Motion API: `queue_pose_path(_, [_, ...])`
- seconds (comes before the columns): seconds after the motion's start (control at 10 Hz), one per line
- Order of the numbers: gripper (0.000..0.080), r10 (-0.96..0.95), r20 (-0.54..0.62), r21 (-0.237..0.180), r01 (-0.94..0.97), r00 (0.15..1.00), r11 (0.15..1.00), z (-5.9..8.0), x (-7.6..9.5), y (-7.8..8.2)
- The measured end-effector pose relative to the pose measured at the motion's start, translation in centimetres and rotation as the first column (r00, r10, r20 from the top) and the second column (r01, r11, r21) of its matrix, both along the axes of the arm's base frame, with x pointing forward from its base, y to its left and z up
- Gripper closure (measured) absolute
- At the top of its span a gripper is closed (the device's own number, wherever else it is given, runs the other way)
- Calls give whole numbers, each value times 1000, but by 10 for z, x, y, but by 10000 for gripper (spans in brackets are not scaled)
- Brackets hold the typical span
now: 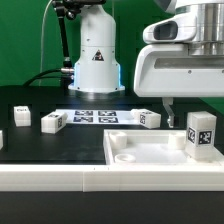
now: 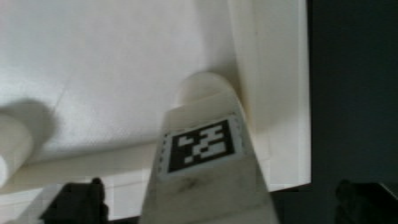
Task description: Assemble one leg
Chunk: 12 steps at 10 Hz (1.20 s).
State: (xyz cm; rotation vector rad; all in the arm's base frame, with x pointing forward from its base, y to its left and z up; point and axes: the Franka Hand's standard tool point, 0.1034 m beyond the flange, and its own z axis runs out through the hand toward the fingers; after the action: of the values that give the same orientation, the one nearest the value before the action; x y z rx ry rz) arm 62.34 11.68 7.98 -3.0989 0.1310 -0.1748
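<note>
Your black worktop [image 1: 70,140] carries a wide white panel [image 1: 150,148] at the front. Your end effector [image 2: 222,198] hangs over the panel's end at the exterior view's right, its fingers [image 2: 80,198] spread apart and gripping nothing. In the wrist view the leg [image 1: 200,135] sits between them, untouched, standing upright on that panel with its tag showing.

Robotics lab: green backdrop [image 1: 20,40], black table [image 1: 50,150], marker board [image 1: 95,116], fixed Franka arm [image 1: 95,60]
</note>
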Motion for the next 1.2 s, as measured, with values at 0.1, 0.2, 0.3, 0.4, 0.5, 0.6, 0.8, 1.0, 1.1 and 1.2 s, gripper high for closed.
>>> queue_pose_path(0.1, [150, 65, 2, -9, -65, 998, 998, 0, 1, -3])
queue_pose_path(0.2, [150, 102, 5, -15, -102, 995, 995, 0, 1, -4])
queue_pose_path(0.3, [150, 104, 4, -15, -104, 995, 994, 0, 1, -4])
queue_pose_path(0.4, [284, 101, 4, -15, -101, 995, 995, 0, 1, -4])
queue_pose_path(0.5, [284, 101, 4, -15, -101, 995, 995, 0, 1, -4])
queue_pose_path(0.6, [436, 100, 4, -15, -100, 995, 995, 0, 1, -4])
queue_pose_path(0.8, [511, 65, 3, -10, -65, 998, 998, -1, 0, -5])
queue_pose_path(1.0, [511, -37, 9, 4, 37, 999, 999, -2, 0, -5])
queue_pose_path(1.1, [511, -175, 1, 22, 175, 985, 984, -3, -1, -3])
queue_pose_path(1.2, [511, -265, -5, 33, 265, 964, 964, -3, -2, -2])
